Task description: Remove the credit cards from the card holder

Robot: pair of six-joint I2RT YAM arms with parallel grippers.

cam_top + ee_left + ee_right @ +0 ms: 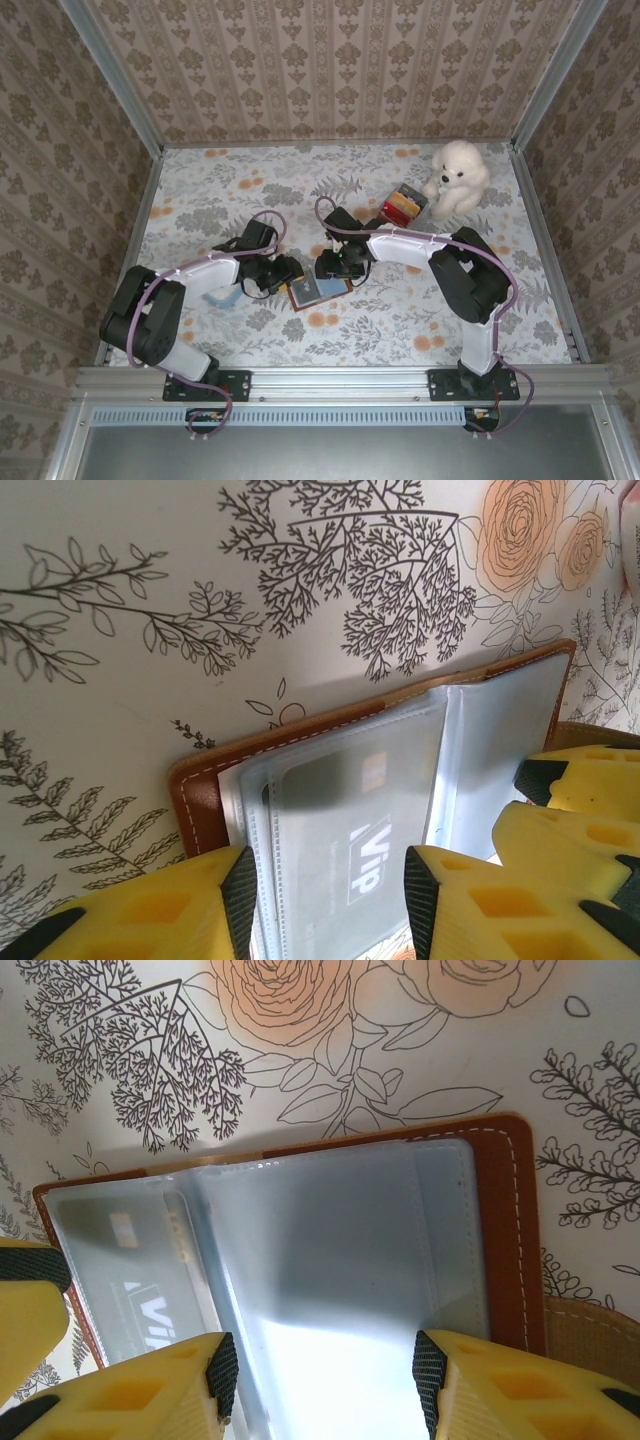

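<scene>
Visibly, the open brown card holder (515, 1220) shows a sleeved VIP card (350, 820).

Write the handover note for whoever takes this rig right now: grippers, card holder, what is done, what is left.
Left gripper: open, its jaws on either side of the sleeve that holds the VIP card.
Right gripper: open, low over the clear sleeves on the other half.
Card holder: lies opened flat between the two grippers.
Done: holder is open and both grippers are in place on it.
Left: the VIP card is still inside its sleeve, so pull it out. Then check the other sleeves; whether they hold more cards cannot be told.
</scene>
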